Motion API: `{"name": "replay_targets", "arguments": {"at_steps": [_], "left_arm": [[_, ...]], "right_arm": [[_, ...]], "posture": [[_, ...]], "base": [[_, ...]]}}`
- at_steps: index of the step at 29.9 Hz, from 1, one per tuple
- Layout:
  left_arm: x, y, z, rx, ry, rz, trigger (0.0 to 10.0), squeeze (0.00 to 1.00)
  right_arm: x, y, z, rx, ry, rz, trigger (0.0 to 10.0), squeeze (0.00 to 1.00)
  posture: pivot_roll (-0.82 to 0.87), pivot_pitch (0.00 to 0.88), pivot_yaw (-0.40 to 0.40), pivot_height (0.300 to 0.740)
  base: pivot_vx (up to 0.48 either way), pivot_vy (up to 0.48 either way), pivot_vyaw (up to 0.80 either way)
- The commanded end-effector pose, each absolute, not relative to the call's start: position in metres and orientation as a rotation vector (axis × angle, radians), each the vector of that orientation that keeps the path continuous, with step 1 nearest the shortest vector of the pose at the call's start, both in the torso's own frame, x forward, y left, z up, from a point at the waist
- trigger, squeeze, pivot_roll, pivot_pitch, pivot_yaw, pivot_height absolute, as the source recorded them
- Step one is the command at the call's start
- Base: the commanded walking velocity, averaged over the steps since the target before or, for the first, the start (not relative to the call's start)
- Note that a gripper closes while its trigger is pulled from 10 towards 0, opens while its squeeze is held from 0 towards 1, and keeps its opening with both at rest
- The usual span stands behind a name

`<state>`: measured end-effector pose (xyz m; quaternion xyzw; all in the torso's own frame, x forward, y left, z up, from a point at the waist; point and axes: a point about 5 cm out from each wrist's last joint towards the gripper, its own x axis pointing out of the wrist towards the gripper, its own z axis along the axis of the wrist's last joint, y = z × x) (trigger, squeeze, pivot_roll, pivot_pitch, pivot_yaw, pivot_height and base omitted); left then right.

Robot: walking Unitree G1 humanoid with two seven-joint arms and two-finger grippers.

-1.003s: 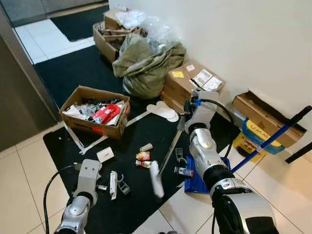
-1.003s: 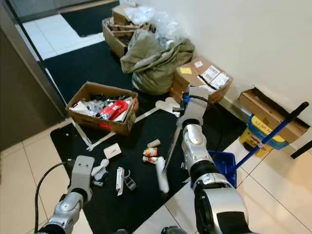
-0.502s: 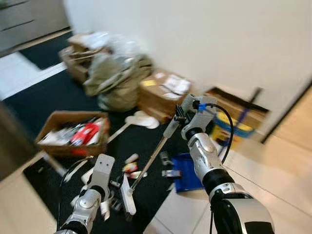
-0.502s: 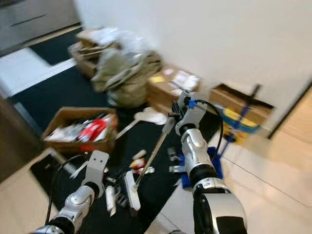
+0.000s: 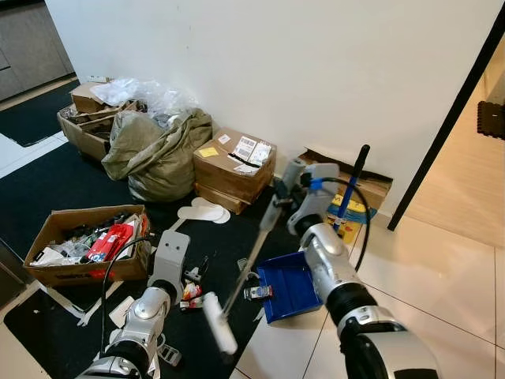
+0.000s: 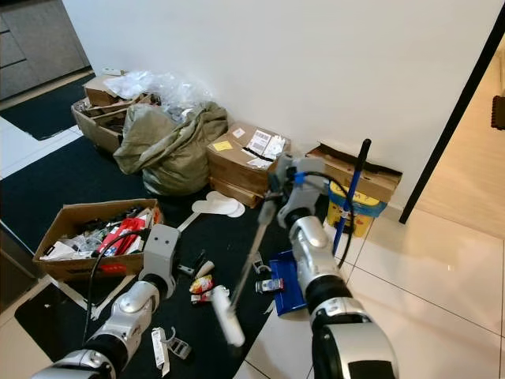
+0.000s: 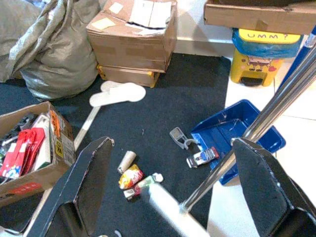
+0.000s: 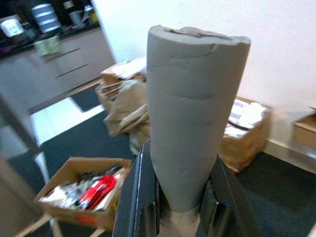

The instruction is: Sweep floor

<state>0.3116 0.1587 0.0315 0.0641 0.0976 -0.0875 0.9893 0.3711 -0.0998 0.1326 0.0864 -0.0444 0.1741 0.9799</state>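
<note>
My right gripper (image 8: 182, 197) is shut on the grey handle of a broom (image 5: 251, 257), held up in front of the cardboard boxes by the wall. The broom slants down to its white head (image 5: 219, 322), which sits over the black mat (image 5: 47, 178). A blue dustpan (image 5: 290, 286) lies on the mat's edge just right of the broom, its long handle (image 5: 352, 185) standing up. Small litter (image 5: 189, 294) lies left of the broom head, and one piece (image 5: 258, 293) sits at the dustpan's lip. My left gripper (image 7: 174, 144) hovers open over the litter, holding nothing.
An open cardboard box of clutter (image 5: 83, 246) stands on the mat to the left. A grey-green sack (image 5: 154, 150), taped boxes (image 5: 233, 164) and a yellow-and-blue tub (image 5: 353, 215) line the white wall. White insoles (image 5: 203, 212) lie near them. A dark door frame (image 5: 450, 118) borders pale tiles (image 5: 442, 276) on the right.
The whole view has swung right, bringing the wall and the door frame into sight. My right gripper still holds the broom, and the left gripper stays open over the litter.
</note>
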Motion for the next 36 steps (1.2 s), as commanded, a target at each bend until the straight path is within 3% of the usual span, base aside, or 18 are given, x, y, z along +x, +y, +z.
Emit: {"name": "replay_targets", "arguments": {"at_steps": [1,15,36], "left_arm": [[0.314,0.161,0.036,0.119,0.170,-0.164,10.0,0.00],[0.327,0.155,0.054,0.089,0.096,-0.162,10.0,0.00],[0.324,0.146,0.051,0.050,0.084,-0.170,10.0,0.00]], "right_arm": [[0.372,-0.099,0.142,0.176,-0.132,0.361,10.0,0.00],[0.368,-0.088,0.137,0.115,-0.123,0.437,10.0,0.00],[0.366,-0.082,0.137,0.034,-0.117,0.512,10.0,0.00]], "posture": [[-0.03,0.025,0.037,0.740],[-0.03,0.009,0.024,0.740],[-0.02,0.000,-0.006,0.740]], "base": [[0.000,0.000,0.00],[0.000,0.000,0.00],[0.248,0.000,0.00]]}}
